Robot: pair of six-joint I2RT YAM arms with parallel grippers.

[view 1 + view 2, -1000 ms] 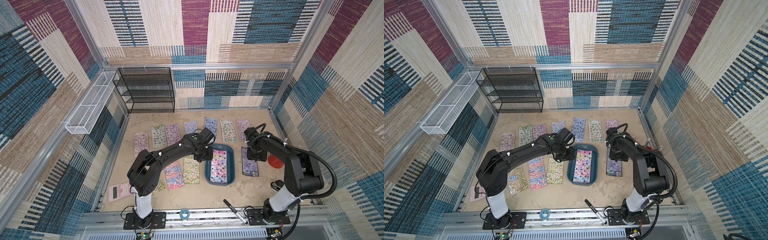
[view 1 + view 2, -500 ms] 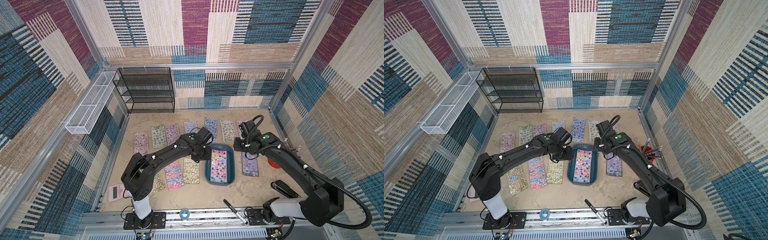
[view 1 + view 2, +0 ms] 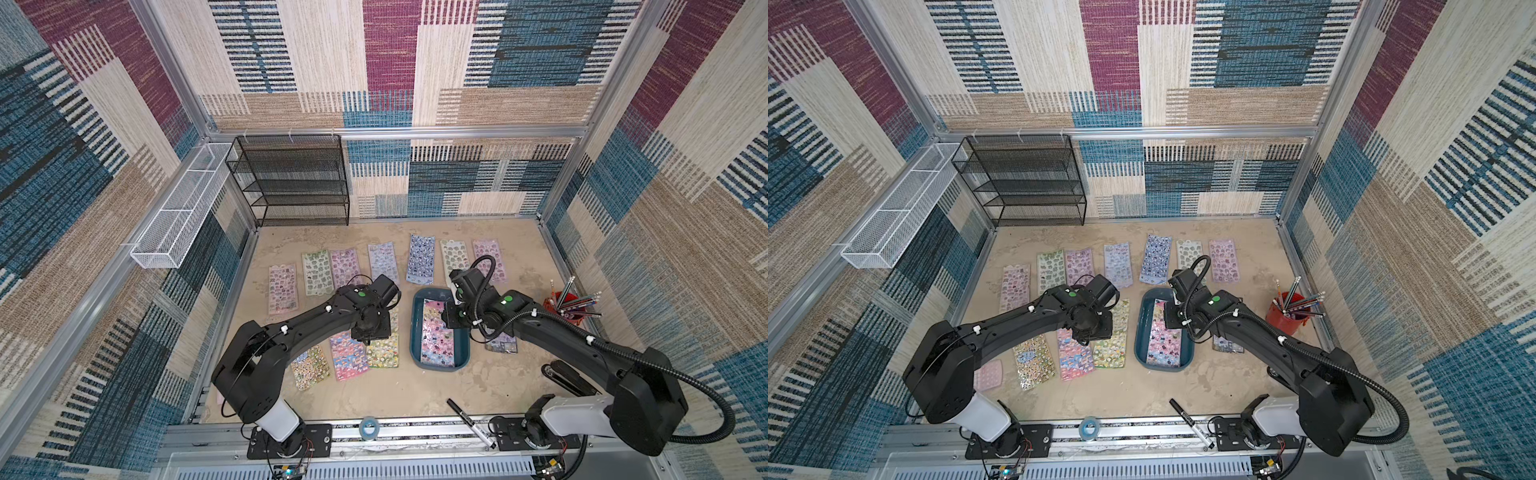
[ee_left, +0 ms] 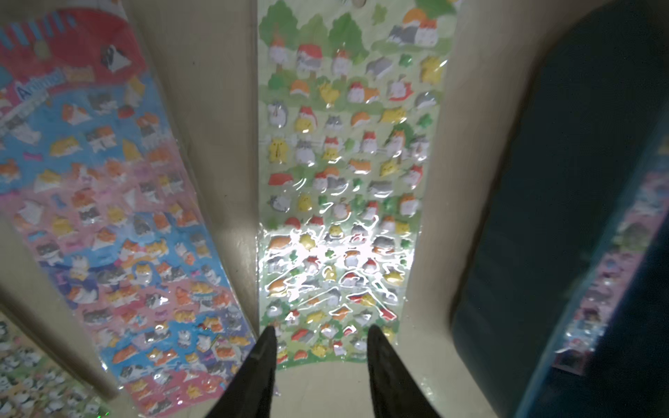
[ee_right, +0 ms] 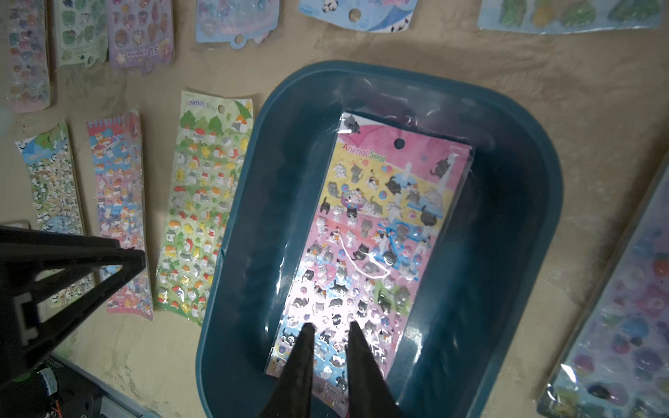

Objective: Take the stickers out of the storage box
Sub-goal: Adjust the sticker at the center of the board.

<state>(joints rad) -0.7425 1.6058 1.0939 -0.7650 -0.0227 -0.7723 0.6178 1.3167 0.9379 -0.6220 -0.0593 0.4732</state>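
Note:
The teal storage box point(image 3: 440, 366) point(image 3: 1163, 366) point(image 5: 260, 217) stands mid-table with one pink and yellow sticker sheet point(image 3: 436, 338) point(image 5: 376, 231) lying flat in it. My right gripper point(image 5: 328, 327) hangs above the box over that sheet's end, jaws narrowly open, nothing between them. My left gripper point(image 4: 320, 329) is open just above the end of a green sticker sheet point(image 4: 344, 181) point(image 3: 384, 349) that lies on the table left of the box. Several more stickers point(image 3: 419, 259) lie in rows on the table.
A lilac sheet point(image 3: 503, 343) lies partly under my right arm. A red pencil cup point(image 3: 567, 305) stands at the right. A black marker point(image 3: 469, 422) and tape roll point(image 3: 368, 427) lie at the front edge. The black mesh rack point(image 3: 291, 183) and white wire basket point(image 3: 178, 208) are back left.
My right arm has swung left from the lilac sheet to over the box, and its jaws have narrowed. My left gripper has drifted left and toward the front over the green sheet.

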